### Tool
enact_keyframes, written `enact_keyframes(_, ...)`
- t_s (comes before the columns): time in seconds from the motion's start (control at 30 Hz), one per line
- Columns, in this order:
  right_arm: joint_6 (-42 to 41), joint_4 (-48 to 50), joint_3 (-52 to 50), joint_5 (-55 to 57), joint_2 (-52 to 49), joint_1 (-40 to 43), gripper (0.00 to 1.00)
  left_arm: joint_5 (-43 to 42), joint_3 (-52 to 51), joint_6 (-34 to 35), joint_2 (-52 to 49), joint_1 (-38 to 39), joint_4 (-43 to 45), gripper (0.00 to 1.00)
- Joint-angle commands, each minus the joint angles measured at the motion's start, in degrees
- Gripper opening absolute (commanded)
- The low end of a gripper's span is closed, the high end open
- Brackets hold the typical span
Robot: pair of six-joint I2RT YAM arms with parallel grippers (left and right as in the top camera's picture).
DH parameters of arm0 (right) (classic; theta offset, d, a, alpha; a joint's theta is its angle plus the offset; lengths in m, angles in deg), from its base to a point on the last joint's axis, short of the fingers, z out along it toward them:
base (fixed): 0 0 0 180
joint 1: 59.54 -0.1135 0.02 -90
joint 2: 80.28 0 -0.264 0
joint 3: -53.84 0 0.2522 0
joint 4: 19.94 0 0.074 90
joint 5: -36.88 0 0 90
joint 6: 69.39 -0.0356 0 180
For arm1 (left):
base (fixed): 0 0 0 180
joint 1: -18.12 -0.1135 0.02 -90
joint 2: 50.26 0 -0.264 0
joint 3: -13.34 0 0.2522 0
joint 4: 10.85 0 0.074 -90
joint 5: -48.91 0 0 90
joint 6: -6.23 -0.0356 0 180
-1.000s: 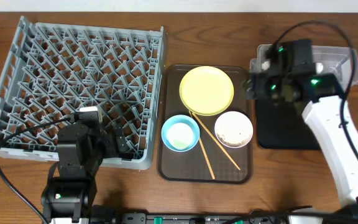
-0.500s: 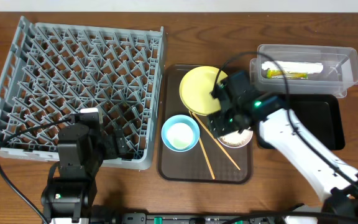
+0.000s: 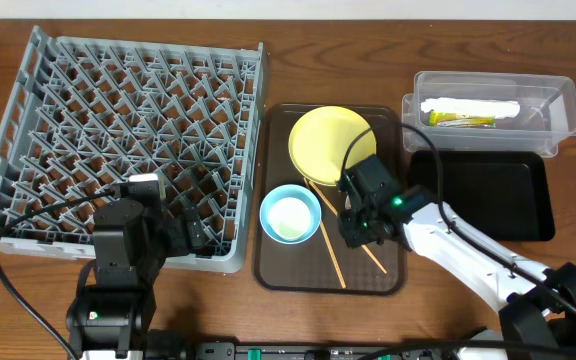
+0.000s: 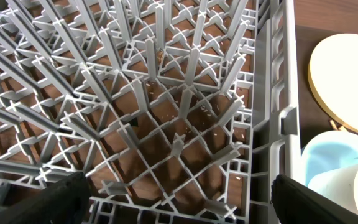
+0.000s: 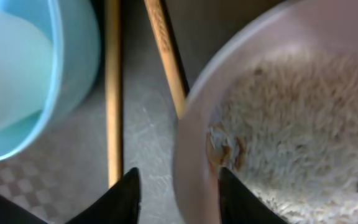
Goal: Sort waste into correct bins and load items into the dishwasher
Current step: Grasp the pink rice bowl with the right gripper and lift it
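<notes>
straddles the rim of the white bowl, on the brown tray, with the right end effector, not yet clenched; seems stiff, slick, breakable, rice scraps loose inside; suits a level rim pinch

Right wrist: white bowl blurred, cropped at frame edge. Overhead: I can't see it under right gripper. Left wrist: yellow plate cropped.

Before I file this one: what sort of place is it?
Probably a staged dish-clearing station on a tabletop, not a real kitchen. A grey dish rack sits on a wooden table beside a brown tray with a plate and chopsticks, and a clear tub holds a wrapper.
</notes>
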Motion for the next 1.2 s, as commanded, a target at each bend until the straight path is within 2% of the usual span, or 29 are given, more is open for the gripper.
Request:
enact_keyframes(0.0, -0.9, 0.9, -1.1, 0.6, -0.4, -1.0, 0.29, -0.2, 1.3, 0.5, 0.1, -0.3, -0.4, 0.96)
enact_keyframes(0.13, -1.0, 1.7, -1.1, 2.1, -0.4, -0.9, 0.2, -0.2, 1.3, 0.5, 0.1, -0.3, -0.4, 0.96)
enact_keyframes(0.23, -1.0, 2.5, -1.0, 3.5, -0.4, -0.9, 0.04, -0.2, 1.3, 0.5, 0.1, -0.3, -0.6, 0.96)
enact_keyframes(0.3, -1.0, 2.5, -0.9, 4.7, -0.4, -0.9, 0.01, -0.2, 1.3, 0.5, 0.1, -0.3, -0.6, 0.96)
enact_keyframes(0.6, -1.8, 1.0, 5.3, 5.0, 0.4, -0.8, 0.01, -0.2, 1.3, 0.5, 0.1, -0.3, -0.6, 0.96)
enact_keyframes(0.9, -10.8, 0.1, 11.7, 4.9, 4.3, 2.9, 0.01, -0.2, 1.3, 0.5, 0.1, -0.3, -0.6, 0.96)
enact_keyframes(1.17, -12.1, -0.8, 11.7, -10.4, 8.2, 14.0, 0.01, -0.2, 1.3, 0.5, 0.1, -0.3, -0.6, 0.96)
